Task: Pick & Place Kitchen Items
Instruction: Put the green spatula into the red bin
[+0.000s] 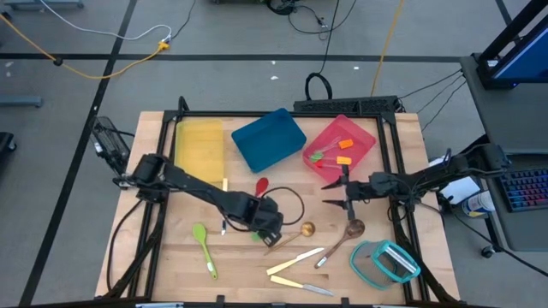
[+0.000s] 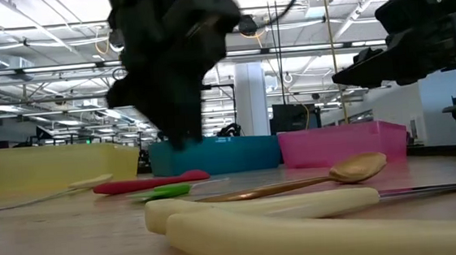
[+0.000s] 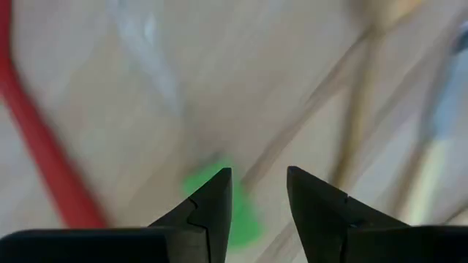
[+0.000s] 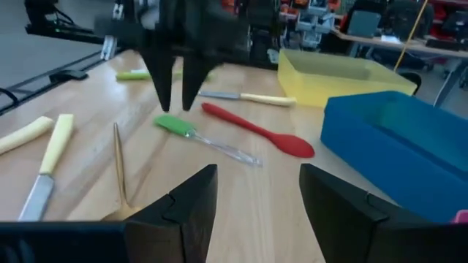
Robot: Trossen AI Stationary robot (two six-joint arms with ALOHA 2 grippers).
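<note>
My left gripper (image 1: 270,229) hangs open at the table's middle, its fingers pointing down. Its fingertips (image 4: 178,102) stand just over the green head of a small clear-handled spatula (image 4: 175,125), which lies flat on the wood and shows between the fingers in the left wrist view (image 3: 228,208). A red spoon (image 4: 257,133) lies next to it. My right gripper (image 1: 330,194) is open and empty, held level above the table in front of the pink tray (image 1: 340,144).
Yellow tray (image 1: 199,145), blue tray (image 1: 268,139) and the pink tray stand along the far side. A green spoon (image 1: 204,248), a wooden spoon, a gold metal spoon, cream knives (image 1: 295,261) and a teal-rimmed container (image 1: 383,261) lie toward the near edge.
</note>
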